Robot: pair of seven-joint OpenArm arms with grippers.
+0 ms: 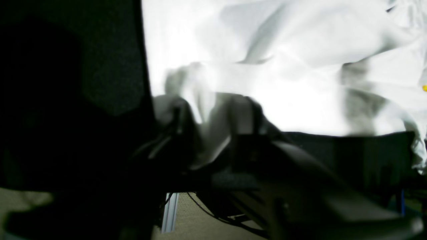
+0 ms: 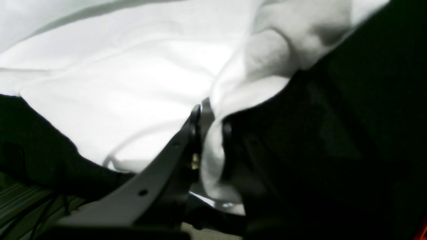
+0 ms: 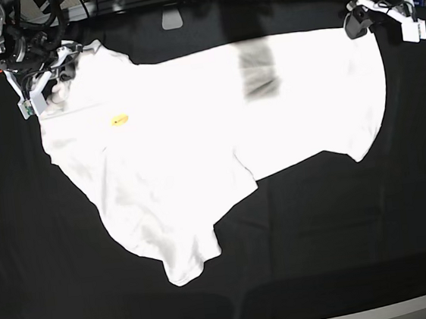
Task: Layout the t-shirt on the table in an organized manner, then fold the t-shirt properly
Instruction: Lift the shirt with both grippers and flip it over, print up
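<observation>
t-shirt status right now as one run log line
phase: spreading | t-shirt: mostly flat, wrinkled, on table | right hand: shut on t-shirt corner | left hand: at the opposite corner, grip unclear | folded: no

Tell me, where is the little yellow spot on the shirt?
In the base view the yellow spot sits on the t-shirt near its upper left end, just below and right of the right gripper holding that corner.
</observation>
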